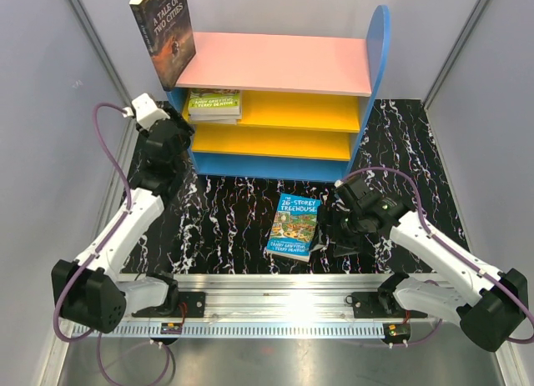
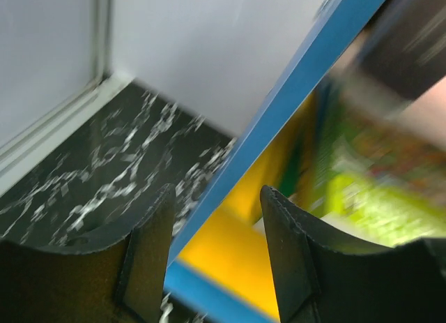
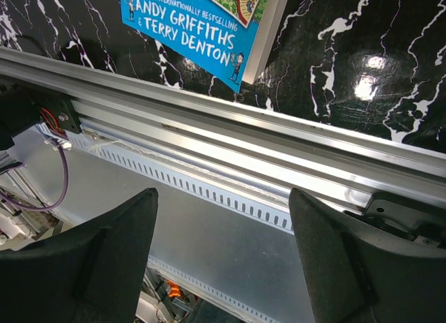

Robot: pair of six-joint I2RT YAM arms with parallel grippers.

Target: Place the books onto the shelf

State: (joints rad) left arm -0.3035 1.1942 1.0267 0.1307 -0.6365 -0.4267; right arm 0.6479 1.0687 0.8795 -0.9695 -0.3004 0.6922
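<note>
The shelf (image 1: 275,62) stands at the back, with a pink top board and yellow boards below. A dark "A Tale of Two Cities" book (image 1: 163,32) stands upright at its left end. A yellow-green book (image 1: 214,102) lies on a small stack on the upper yellow board. The blue "26-Storey Treehouse" book (image 1: 294,226) lies flat on the mat; its lower edge (image 3: 202,23) shows in the right wrist view. My left gripper (image 1: 185,126) hovers open and empty by the shelf's left blue panel (image 2: 279,121). My right gripper (image 1: 340,236) is open and empty just right of the blue book, pointing at the rail.
A black marbled mat (image 1: 234,211) covers the table. An aluminium rail (image 1: 275,290) runs along the near edge and crosses the right wrist view (image 3: 230,141). Grey walls (image 1: 50,152) close in both sides. Purple cables (image 1: 113,144) loop off both arms.
</note>
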